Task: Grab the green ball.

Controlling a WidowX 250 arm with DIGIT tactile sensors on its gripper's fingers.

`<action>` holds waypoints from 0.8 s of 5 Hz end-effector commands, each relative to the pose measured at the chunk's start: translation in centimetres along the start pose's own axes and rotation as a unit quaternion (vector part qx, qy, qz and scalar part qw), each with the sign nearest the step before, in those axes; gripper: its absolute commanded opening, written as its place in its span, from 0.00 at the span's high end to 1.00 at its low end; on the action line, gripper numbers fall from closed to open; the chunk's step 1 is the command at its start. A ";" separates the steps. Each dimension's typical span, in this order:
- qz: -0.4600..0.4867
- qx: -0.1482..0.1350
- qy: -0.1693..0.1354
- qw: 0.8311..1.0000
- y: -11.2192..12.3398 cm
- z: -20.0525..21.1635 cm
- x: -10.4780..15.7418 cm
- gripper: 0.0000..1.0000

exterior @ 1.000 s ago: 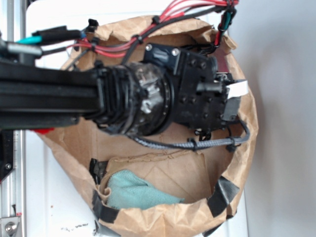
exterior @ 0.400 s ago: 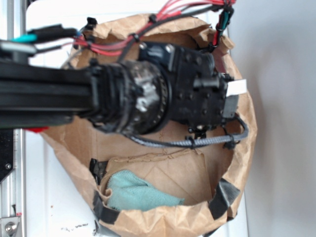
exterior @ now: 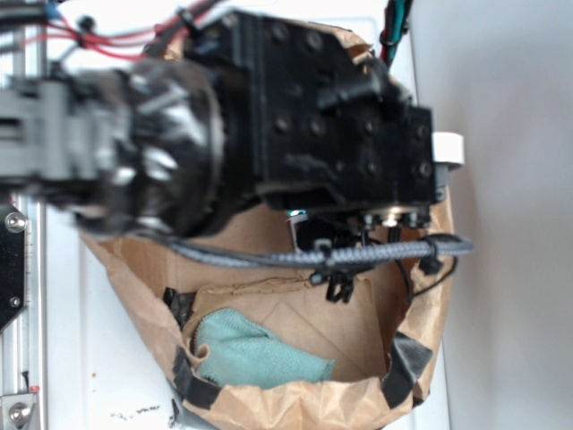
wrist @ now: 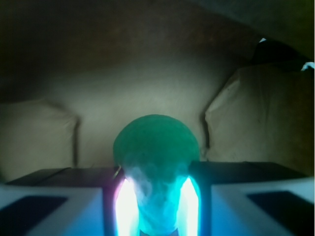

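Note:
In the wrist view the green ball (wrist: pixel 156 142) sits between my two fingers, round and mint-green, lit bright at its near side. My gripper (wrist: pixel 156 172) is shut on it, with a finger (wrist: pixel 74 196) pressing each side. Behind the ball is the brown paper wall of the bag. In the exterior view the black wrist body (exterior: pixel 340 134) fills the upper frame above the bag and hides the ball and the fingertips.
The crumpled brown paper bag (exterior: pixel 269 403) lies open with black tape patches on its rim. A flat teal terry cloth (exterior: pixel 255 358) lies inside at the lower left. A grey braided cable (exterior: pixel 358 255) hangs under the wrist. A white surface surrounds the bag.
The arm has risen toward the exterior camera and now looks much larger and higher in the frame. The cloth and the bag have not moved.

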State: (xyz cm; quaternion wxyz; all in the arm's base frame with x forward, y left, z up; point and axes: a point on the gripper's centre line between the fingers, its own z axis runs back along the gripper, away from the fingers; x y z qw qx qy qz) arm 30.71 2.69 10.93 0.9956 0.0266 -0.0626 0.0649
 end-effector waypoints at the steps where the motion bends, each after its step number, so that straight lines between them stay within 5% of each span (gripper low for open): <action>1: -0.004 -0.019 -0.034 0.999 1.0 6.6 0.1 1.00; 3: -0.011 -0.033 -0.025 0.999 2.3 10.0 -0.8 1.00; 4: -0.005 -0.021 -0.049 0.999 2.1 9.8 -1.3 1.00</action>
